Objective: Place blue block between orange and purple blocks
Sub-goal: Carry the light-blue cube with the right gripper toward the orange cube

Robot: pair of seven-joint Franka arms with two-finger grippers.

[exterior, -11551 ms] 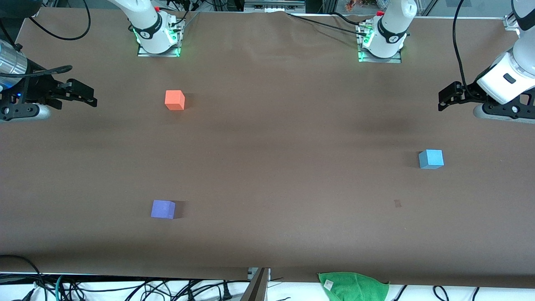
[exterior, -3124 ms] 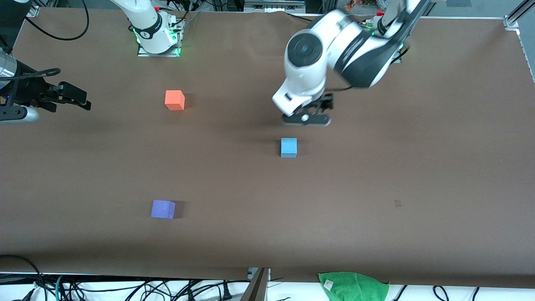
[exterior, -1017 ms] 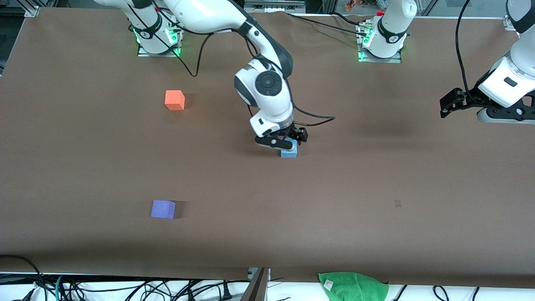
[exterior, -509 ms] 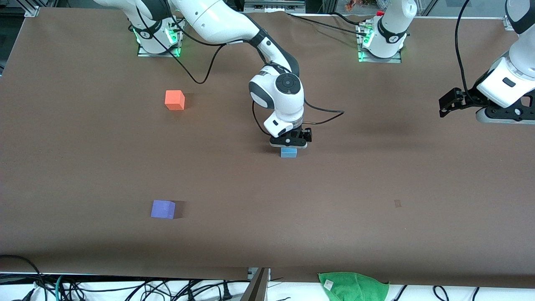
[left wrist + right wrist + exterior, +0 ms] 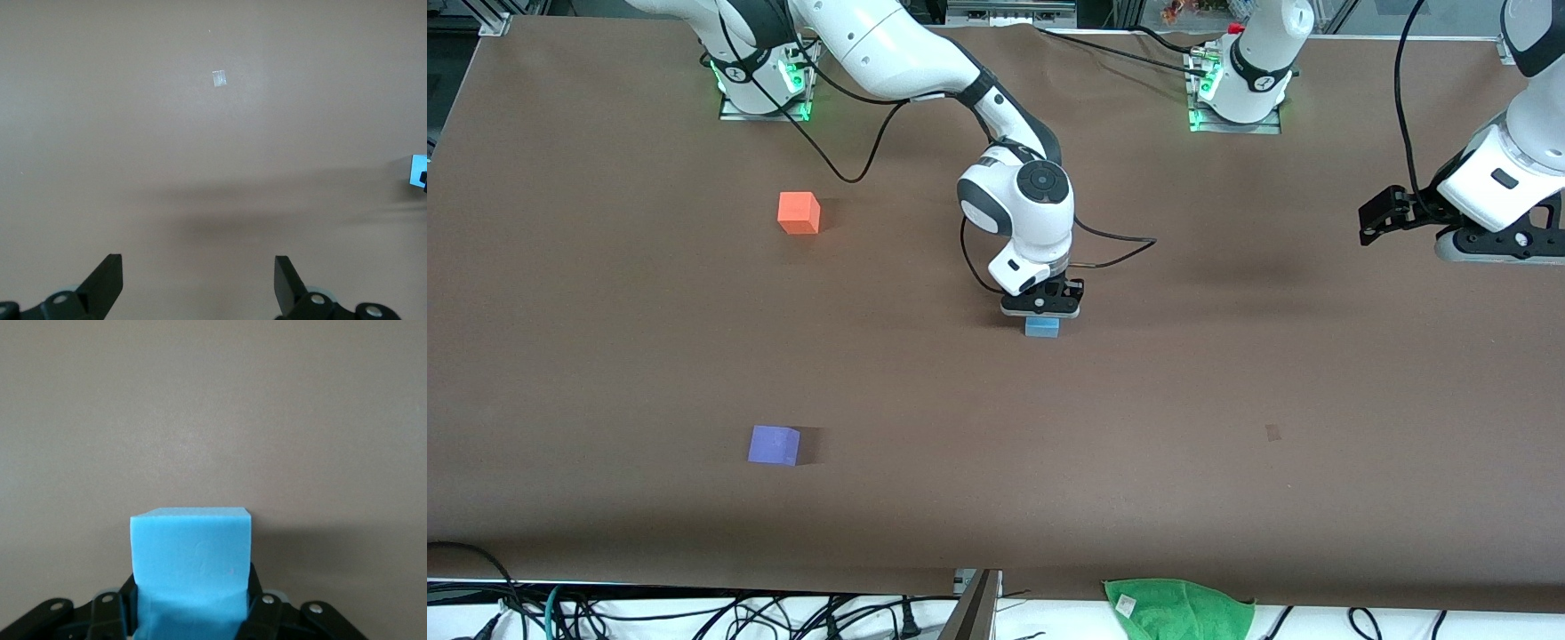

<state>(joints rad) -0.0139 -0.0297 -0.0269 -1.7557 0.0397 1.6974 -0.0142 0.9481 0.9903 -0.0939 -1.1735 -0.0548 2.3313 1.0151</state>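
Note:
The sky-blue block [image 5: 1041, 327] rests on the brown table mid-way along it, and my right gripper [image 5: 1040, 308] stands straight down over it, shut on it. In the right wrist view the blue block [image 5: 191, 567] fills the gap of the right gripper [image 5: 191, 613], its foam sides pressed in. The orange block [image 5: 798, 212] sits toward the right arm's end, farther from the front camera. The purple block [image 5: 774, 444] lies nearer that camera. My left gripper [image 5: 1371, 218] waits open above the left arm's end of the table, nothing between its fingers [image 5: 107, 277].
A green cloth [image 5: 1178, 609] hangs at the table's near edge. A small pale patch [image 5: 1272, 433] marks the table surface. The arm bases [image 5: 763, 84] [image 5: 1238, 93] stand along the table's back edge, with cables trailing from the right arm.
My right gripper has settled down over the blue block and its fingers have closed on it. The block has moved from the left arm's end to the middle of the table. The left arm has barely moved.

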